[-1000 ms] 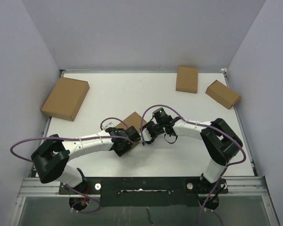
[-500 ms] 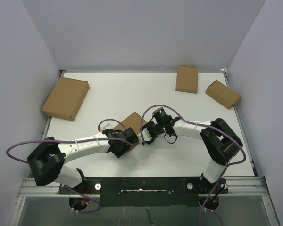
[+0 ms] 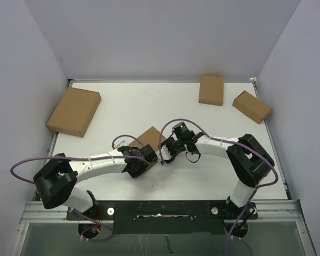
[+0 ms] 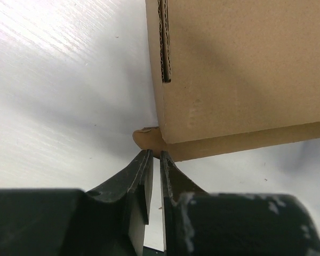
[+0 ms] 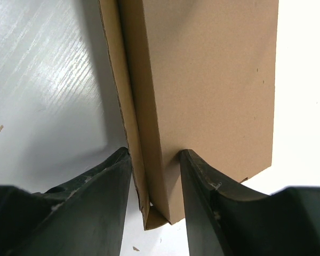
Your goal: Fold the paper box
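Observation:
The paper box (image 3: 148, 137) is brown cardboard and lies at the table's middle, partly under both grippers. My left gripper (image 3: 142, 161) is at its near-left corner. In the left wrist view the left gripper (image 4: 155, 154) is shut, and its tips touch a small rounded tab (image 4: 145, 138) sticking out under the paper box (image 4: 240, 69). My right gripper (image 3: 165, 153) is at the box's near-right edge. In the right wrist view the right gripper (image 5: 154, 154) is shut on the paper box (image 5: 213, 80), with one finger on the outer flap (image 5: 117, 69) and the other on the box's face.
A larger brown box (image 3: 74, 111) lies at the far left. Two smaller brown boxes (image 3: 211, 89) (image 3: 252, 106) lie at the far right. Grey walls enclose the white table (image 3: 128, 104) on three sides.
My left arm has shifted slightly left and partly back, its gripper staying at the box's corner. The right gripper and the box have not visibly moved.

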Controlling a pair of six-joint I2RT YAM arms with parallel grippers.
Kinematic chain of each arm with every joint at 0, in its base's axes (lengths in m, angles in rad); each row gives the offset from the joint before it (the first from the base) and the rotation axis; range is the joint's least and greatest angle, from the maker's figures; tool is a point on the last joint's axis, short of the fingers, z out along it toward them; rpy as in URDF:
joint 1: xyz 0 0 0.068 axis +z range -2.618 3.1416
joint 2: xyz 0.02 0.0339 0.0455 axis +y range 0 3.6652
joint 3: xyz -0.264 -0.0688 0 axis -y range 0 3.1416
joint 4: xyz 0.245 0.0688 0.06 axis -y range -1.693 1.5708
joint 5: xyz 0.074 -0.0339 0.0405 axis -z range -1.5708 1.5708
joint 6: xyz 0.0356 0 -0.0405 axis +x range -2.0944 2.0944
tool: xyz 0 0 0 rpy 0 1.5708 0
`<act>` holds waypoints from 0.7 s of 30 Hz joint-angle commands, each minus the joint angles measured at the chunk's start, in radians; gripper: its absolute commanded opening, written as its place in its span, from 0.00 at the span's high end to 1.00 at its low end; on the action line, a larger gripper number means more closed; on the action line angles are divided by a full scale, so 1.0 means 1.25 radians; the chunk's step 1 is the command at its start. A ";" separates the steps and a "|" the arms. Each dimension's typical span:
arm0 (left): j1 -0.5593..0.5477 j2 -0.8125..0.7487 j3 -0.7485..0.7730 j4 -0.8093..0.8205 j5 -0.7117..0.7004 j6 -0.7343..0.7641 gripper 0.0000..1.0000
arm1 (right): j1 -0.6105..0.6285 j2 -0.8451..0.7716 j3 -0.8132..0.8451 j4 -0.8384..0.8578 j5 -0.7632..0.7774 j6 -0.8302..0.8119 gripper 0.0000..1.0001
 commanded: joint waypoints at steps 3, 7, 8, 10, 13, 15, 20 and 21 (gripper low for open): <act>0.002 0.020 0.024 0.012 -0.022 -0.005 0.88 | 0.014 0.026 0.001 -0.066 -0.011 0.013 0.60; -0.007 0.008 0.037 -0.013 -0.037 -0.009 0.81 | 0.014 0.026 0.001 -0.066 -0.011 0.013 0.60; -0.010 0.005 0.040 -0.019 -0.044 -0.012 0.80 | 0.015 0.026 0.001 -0.066 -0.012 0.013 0.60; -0.017 0.000 0.041 -0.024 -0.052 -0.020 0.78 | 0.015 0.026 0.001 -0.065 -0.011 0.013 0.60; -0.031 -0.001 0.034 -0.020 -0.062 -0.041 0.77 | 0.016 0.026 0.001 -0.065 -0.011 0.013 0.60; -0.042 0.002 0.030 -0.014 -0.072 -0.057 0.76 | 0.016 0.027 0.002 -0.066 -0.011 0.013 0.60; -0.059 0.005 0.020 -0.006 -0.097 -0.092 0.76 | 0.017 0.027 0.002 -0.065 -0.011 0.013 0.60; -0.060 0.003 0.016 -0.002 -0.102 -0.097 0.76 | 0.018 0.027 0.002 -0.066 -0.011 0.013 0.60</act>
